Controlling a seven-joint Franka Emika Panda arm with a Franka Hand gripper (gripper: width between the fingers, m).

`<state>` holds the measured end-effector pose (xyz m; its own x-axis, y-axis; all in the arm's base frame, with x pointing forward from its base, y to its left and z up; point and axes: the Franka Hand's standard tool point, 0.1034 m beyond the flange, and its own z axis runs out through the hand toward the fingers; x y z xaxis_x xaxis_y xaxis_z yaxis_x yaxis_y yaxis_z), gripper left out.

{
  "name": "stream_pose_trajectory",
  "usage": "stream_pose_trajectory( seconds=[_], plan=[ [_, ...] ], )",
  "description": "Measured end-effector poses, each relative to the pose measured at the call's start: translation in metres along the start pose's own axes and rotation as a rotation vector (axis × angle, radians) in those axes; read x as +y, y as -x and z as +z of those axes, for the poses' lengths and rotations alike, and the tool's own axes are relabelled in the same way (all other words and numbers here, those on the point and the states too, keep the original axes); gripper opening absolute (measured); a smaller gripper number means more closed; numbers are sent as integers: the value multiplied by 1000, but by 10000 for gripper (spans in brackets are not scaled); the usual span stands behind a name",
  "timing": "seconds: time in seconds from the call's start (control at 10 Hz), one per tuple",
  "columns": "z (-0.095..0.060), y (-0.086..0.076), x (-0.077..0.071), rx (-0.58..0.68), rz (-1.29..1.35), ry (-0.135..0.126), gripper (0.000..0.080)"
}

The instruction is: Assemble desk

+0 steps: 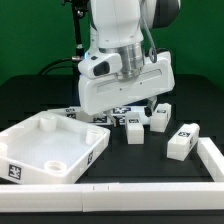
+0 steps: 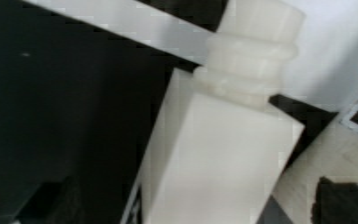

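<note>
You had the gripper [image 2: 190,205] low over the middle of the table [image 1: 150,160], with its jaws spread wide. In the wrist view one desk leg [image 2: 220,130] lay between the dark fingertips [image 2: 51,200], its ridged round end pointing away from them. A strip of black table showed between the leg and that fingertip, so nothing was clamped. In the exterior view the fingertips showed below the gripper body. The desk top [image 1: 92,155] sat open side up by the table's front edge, toward the corner on the exterior view's left, apart from every leg. Three loose legs lay near the table's middle: the near leg [image 1: 133,130], the back leg [image 1: 160,117] and the outer leg [image 1: 182,141], which lay toward the exterior view's right. A white rail [image 1: 150,186] ran along the front edge.
</note>
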<state>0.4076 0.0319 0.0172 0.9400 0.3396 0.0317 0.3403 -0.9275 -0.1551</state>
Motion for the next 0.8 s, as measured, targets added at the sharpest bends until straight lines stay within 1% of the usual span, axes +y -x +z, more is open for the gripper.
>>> stream_pose_trajectory(
  seconds=[0.1,0.3,0.6,0.7,0.8],
  plan=[
    [0,0,0,0,0,0,636],
    [0,0,0,0,0,0,285],
    [-1,0,0,1,1,1,284],
    [-5,8,-2,21,120,19,284],
    [-7,23,-5,10,158,24,284]
  ],
)
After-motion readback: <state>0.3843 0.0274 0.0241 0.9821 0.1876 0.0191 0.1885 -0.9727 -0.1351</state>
